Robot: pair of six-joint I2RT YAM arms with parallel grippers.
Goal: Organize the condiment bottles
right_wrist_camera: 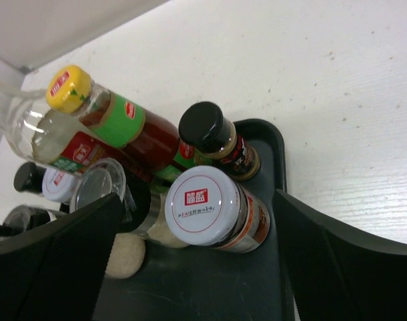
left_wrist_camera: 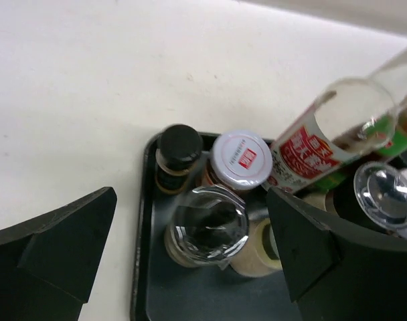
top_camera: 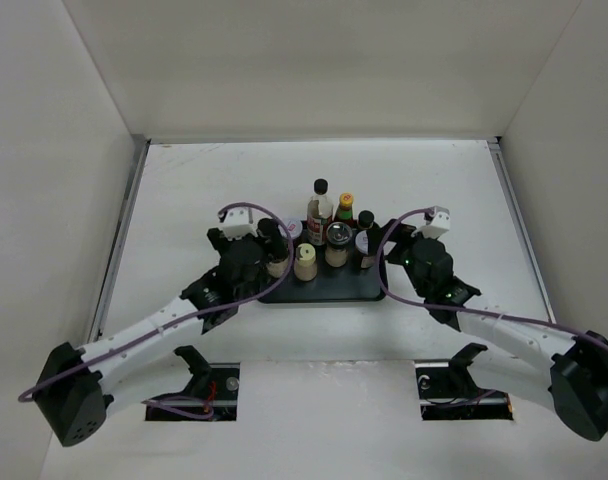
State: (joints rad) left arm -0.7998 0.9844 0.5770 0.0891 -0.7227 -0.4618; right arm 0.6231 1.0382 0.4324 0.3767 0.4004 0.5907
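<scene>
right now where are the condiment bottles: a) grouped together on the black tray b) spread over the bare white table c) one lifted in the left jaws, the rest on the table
a, the condiment bottles all stand clustered on the black tray, and none sits on the white table around it.

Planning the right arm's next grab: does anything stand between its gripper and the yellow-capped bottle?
Yes. The white-lidded jar stands on the tray right in front of the open right gripper, with the short black-capped bottle beside it. The yellow-capped bottle stands behind both.
</scene>
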